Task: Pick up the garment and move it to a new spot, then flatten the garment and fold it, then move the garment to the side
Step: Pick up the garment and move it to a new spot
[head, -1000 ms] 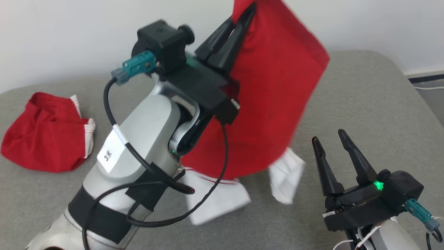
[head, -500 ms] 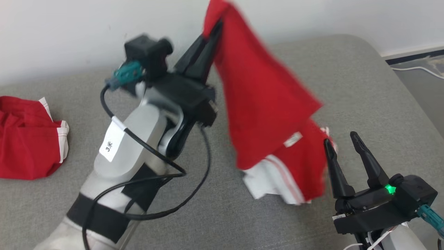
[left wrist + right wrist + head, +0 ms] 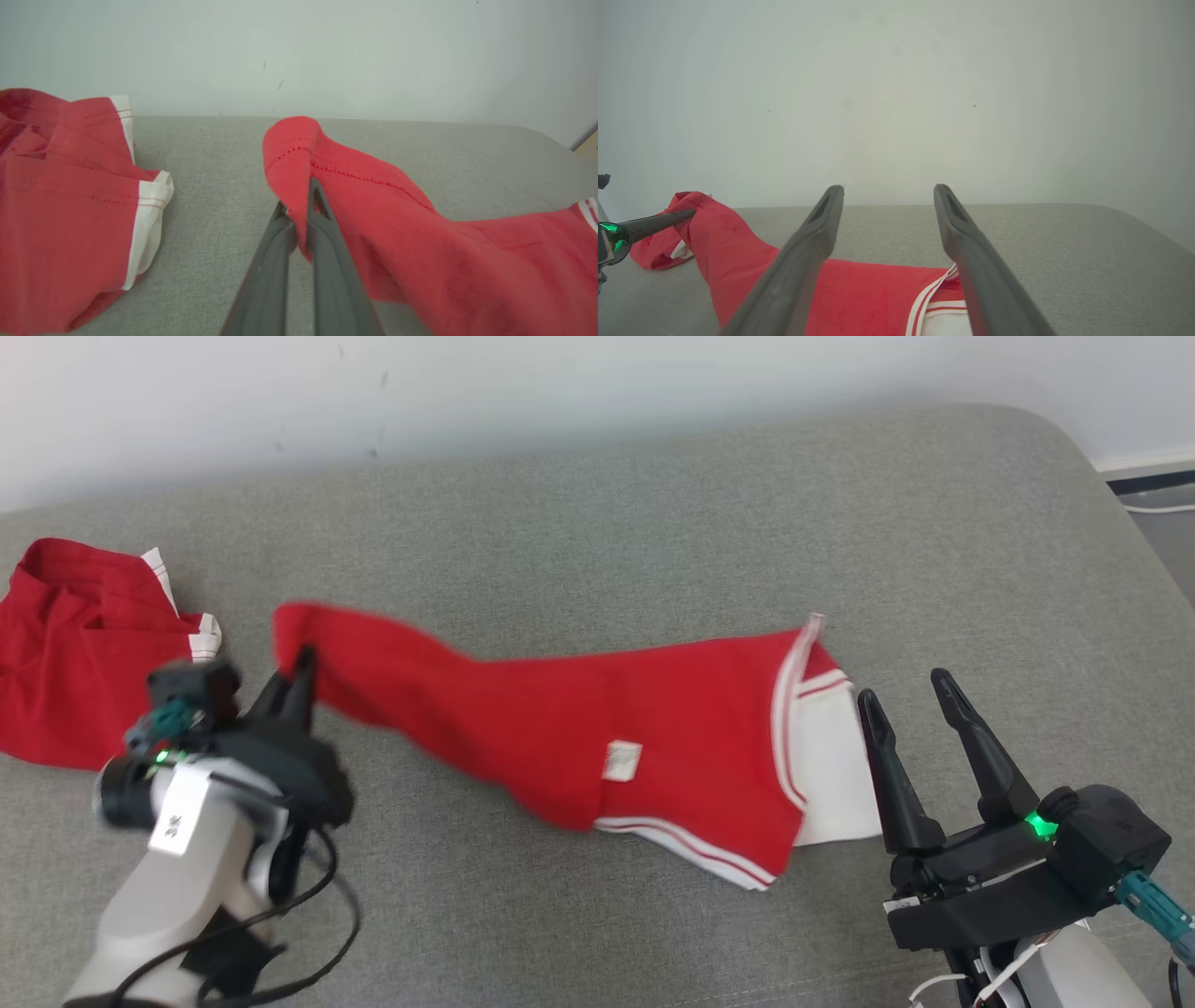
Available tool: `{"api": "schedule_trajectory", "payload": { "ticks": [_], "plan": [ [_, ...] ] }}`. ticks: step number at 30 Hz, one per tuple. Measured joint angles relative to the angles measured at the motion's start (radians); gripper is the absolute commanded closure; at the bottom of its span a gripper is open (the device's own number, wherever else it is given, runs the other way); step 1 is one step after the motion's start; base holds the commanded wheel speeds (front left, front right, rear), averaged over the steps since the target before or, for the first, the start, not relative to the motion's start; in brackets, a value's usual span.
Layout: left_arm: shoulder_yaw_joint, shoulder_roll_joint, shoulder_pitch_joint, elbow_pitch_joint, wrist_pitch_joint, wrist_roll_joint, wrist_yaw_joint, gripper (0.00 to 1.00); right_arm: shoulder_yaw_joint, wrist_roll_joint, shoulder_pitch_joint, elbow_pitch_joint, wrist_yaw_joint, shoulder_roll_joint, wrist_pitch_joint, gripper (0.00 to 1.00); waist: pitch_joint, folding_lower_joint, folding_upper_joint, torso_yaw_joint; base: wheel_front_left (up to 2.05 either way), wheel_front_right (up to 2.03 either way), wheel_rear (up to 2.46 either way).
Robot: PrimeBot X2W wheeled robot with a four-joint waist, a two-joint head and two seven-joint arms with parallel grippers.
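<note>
Beside left pincer [image 3: 299, 674] (gripping garment [image 3: 560, 737]): another red heap [image 3: 75, 681].

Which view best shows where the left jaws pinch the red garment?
Left wrist view: the left gripper holds its jaws shut on the garment, close and sharp. The head view blurs this; the right wrist view shows it small, at its left edge.
</note>
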Motion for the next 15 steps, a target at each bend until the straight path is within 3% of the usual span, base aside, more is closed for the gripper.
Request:
{"api": "schedule_trajectory", "payload": {
  "ticks": [5,6,7,8,15],
  "plan": [
    [0.009,0.026,0.035,0.054,-0.003,0.000,0.004,1.00,0.005,-0.002,-0.005,-0.001,0.000,0.001,0.000,0.00,0.005,0.0000,-0.0001,0.003,0.00,0.00,0.00],
    [0.009,0.023,0.035,0.057,-0.003,0.000,0.004,0.68,0.005,-0.003,-0.005,0.000,0.000,0.001,0.000,0.00,0.006,0.0000,-0.0001,0.004,0.00,0.00,0.00],
    [0.010,0.020,0.035,0.059,-0.007,0.000,0.003,0.11,0.005,-0.004,-0.005,0.001,0.000,0.001,0.000,0.00,0.007,0.0000,0.0000,0.004,0.00,0.00,0.00],
    [0.010,0.016,0.035,0.060,-0.008,0.000,0.003,0.00,0.005,-0.006,-0.005,0.002,0.001,0.001,0.000,0.00,0.007,0.0000,0.0000,0.005,0.00,0.00,0.00],
    [0.006,-0.002,0.044,0.063,-0.016,0.001,-0.015,0.00,0.014,-0.006,-0.010,0.026,0.008,0.009,0.000,0.00,-0.003,0.0000,0.0000,0.005,0.00,0.00,0.00]
  ]
}}
